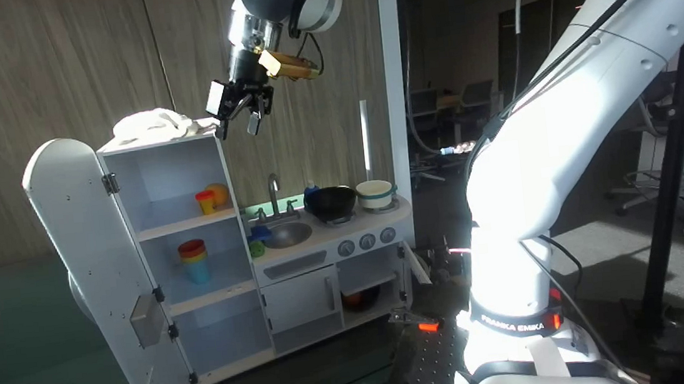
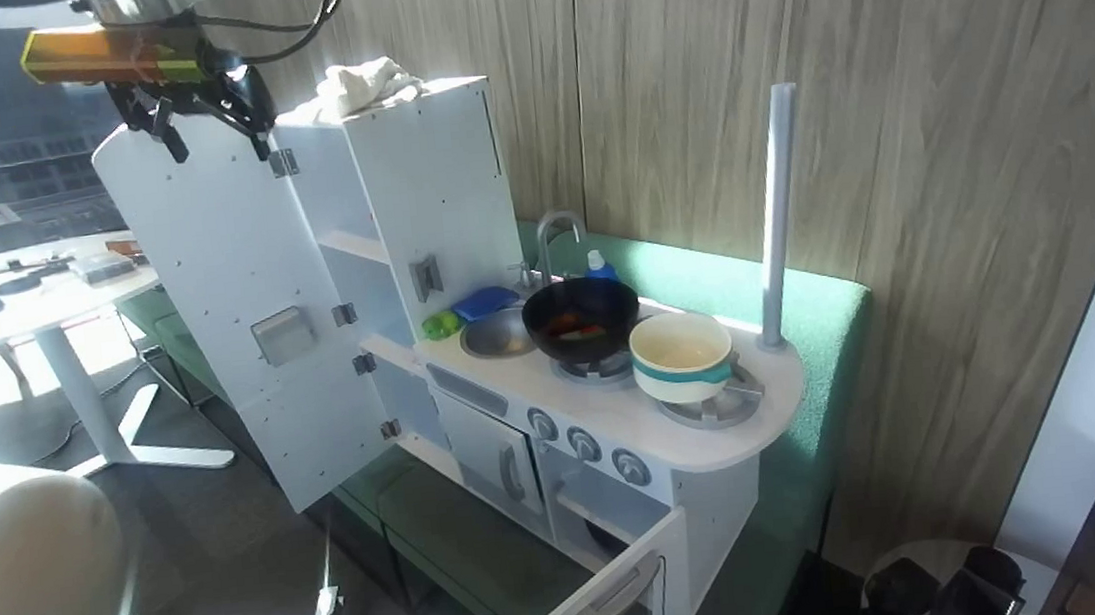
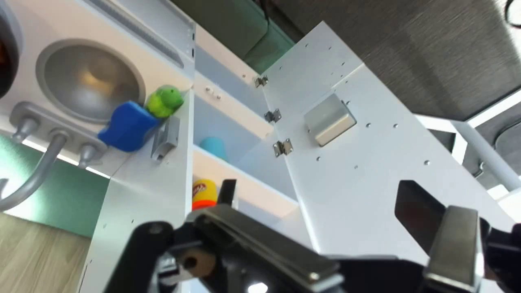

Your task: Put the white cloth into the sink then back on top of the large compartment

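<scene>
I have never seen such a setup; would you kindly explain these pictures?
The machine is one white robot arm ending in a claw. Both exterior views come from cameras outside the robot; the wrist view is taken from the arm's end, looking past the claw at what seems a play kitchen. On its counter, a black pan and a cream pot stand to one side of a sink, with a blue item and a green item on the other. A white cloth lies on top of the tall cabinet. The claw is open and holds nothing.
</scene>
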Available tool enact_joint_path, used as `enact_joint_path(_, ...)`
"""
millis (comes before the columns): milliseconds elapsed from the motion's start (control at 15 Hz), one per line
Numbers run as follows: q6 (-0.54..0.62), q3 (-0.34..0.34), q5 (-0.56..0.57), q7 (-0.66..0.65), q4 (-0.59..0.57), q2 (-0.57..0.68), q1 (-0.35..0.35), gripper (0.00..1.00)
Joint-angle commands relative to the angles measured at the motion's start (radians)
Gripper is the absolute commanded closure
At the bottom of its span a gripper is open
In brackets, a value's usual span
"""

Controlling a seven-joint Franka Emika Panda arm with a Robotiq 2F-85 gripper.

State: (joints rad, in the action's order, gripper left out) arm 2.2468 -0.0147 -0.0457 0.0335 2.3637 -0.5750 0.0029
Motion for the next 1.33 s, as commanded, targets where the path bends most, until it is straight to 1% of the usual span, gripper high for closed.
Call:
enact_joint_path(0,0.112,0.065,0.113,-0.088,-0.191,0.156,-0.053,0.00)
enact_joint_path(267,0.235,0.103,0.248,-0.201,-0.368,0.291,-0.102,0.00)
enact_joint_path(333,0.255,0.112,0.299,-0.235,-0.413,0.327,-0.120,0.00)
enact_joint_path(400,0.263,0.116,0.343,-0.263,-0.456,0.361,-0.131,0.00)
enact_joint_path(533,0.218,0.109,0.404,-0.284,-0.532,0.423,-0.134,0.00)
enact_joint_path(600,0.237,0.083,0.355,-0.248,-0.424,0.344,-0.102,0.00)
enact_joint_path(733,0.235,0.077,0.381,-0.258,-0.477,0.396,-0.106,0.00)
enact_joint_path(933,0.233,0.075,0.382,-0.258,-0.499,0.418,-0.104,0.00)
enact_joint_path(1000,0.238,0.075,0.401,-0.277,-0.536,0.445,-0.111,0.00)
enact_joint_path(1067,0.222,0.071,0.398,-0.278,-0.561,0.459,-0.111,0.00)
enact_joint_path(1133,0.198,0.074,0.436,-0.305,-0.591,0.471,-0.120,0.00)
enact_joint_path(1267,0.166,0.060,0.424,-0.279,-0.641,0.496,-0.112,0.00)
